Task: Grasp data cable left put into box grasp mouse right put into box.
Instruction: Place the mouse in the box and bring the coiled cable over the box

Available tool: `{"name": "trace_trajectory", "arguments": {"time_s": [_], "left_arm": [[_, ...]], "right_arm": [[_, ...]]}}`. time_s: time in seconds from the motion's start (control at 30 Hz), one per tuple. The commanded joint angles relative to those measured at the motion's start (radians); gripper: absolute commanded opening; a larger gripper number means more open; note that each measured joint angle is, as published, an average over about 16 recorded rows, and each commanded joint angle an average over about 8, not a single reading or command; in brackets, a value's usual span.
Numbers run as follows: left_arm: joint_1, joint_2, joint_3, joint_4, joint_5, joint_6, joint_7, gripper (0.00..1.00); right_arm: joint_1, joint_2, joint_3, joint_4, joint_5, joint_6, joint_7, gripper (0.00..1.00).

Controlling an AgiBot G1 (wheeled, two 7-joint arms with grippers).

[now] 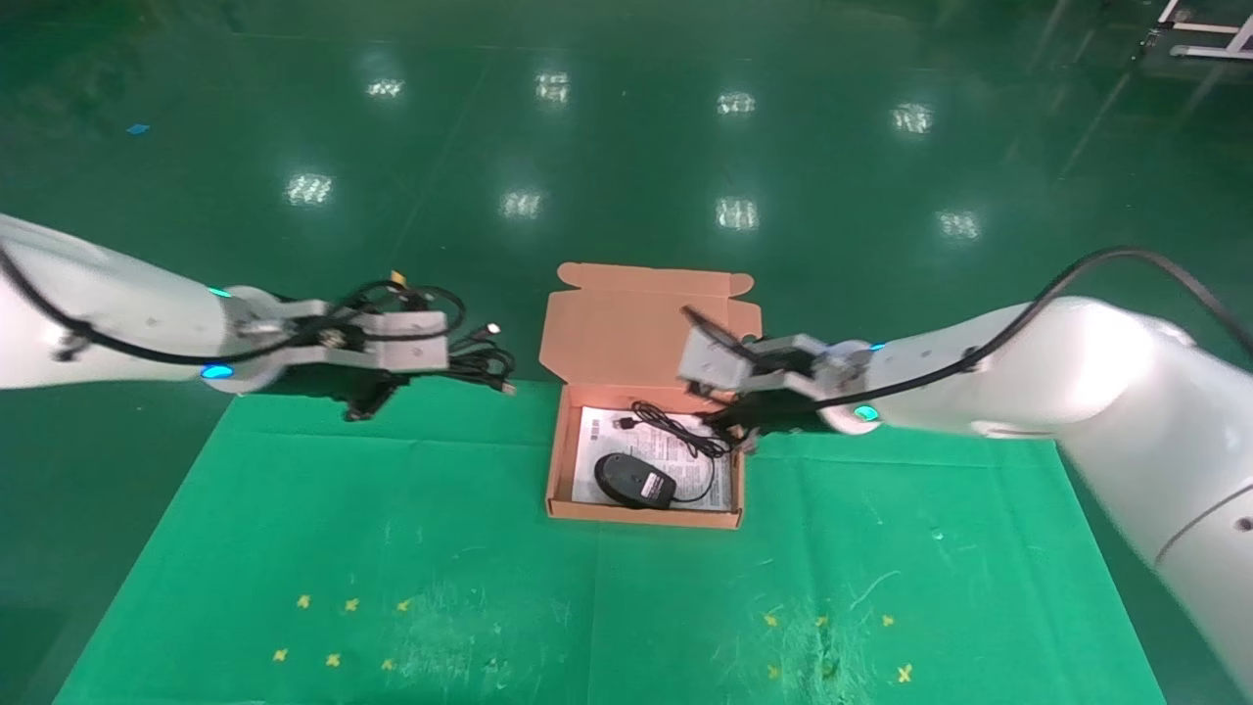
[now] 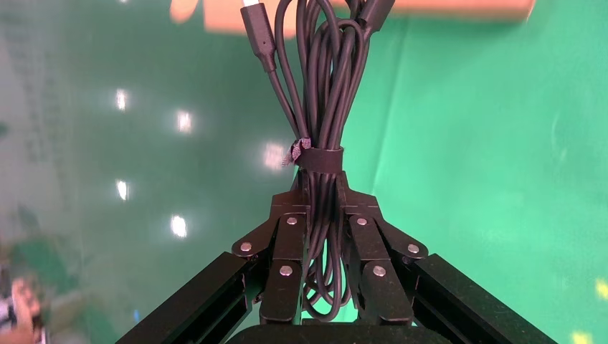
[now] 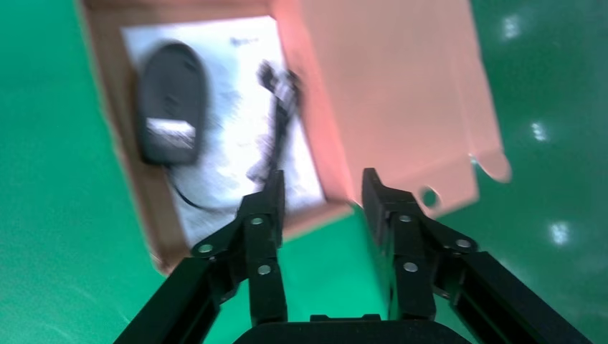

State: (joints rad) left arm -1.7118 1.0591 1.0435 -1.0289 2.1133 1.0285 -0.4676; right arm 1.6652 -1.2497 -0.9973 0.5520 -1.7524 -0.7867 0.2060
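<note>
The orange-pink box (image 1: 641, 514) lies open at the far middle of the green mat, its lid (image 1: 626, 323) folded back. The black mouse (image 1: 634, 480) lies inside on the white sheet with its cord (image 1: 675, 428) beside it. My left gripper (image 1: 460, 354) hovers left of the box, past the mat's far edge, shut on the bundled black data cable (image 1: 485, 360). In the left wrist view the gripper (image 2: 321, 197) clamps the cable (image 2: 323, 107) just below its tie band. My right gripper (image 1: 729, 416) is open and empty at the box's right rim. The right wrist view shows this gripper (image 3: 323, 190) above that rim, with the mouse (image 3: 172, 100) and the lid (image 3: 401, 93) beyond.
The green mat (image 1: 392, 548) covers the table in front of me, with small yellow marks (image 1: 333, 627) near the front. The shiny green floor (image 1: 626, 147) lies beyond the mat's far edge. White frame legs (image 1: 1209, 39) stand at the far right.
</note>
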Motion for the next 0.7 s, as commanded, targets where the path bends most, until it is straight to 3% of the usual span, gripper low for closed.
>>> {"name": "trace_trajectory", "arguments": {"time_s": [0.03,0.4,0.7], "left_arm": [[0.013,0.034,0.001,0.05,-0.022,-0.036,0.04,0.0],[0.048,0.267,-0.026,0.429,-0.173,-0.254,0.367,0.0],[0.081,0.307,-0.017,0.512,-0.341,-0.302,0.569,0.0]], "right_arm": [[0.007,0.018,0.005,-0.006,0.002,0.006,-0.013,1.0],[0.043,0.131,0.034,0.004,0.029,-0.007,-0.075,1.0],[0.057,0.205,0.041,0.057,0.033,-0.038,-0.085,1.0]]}}
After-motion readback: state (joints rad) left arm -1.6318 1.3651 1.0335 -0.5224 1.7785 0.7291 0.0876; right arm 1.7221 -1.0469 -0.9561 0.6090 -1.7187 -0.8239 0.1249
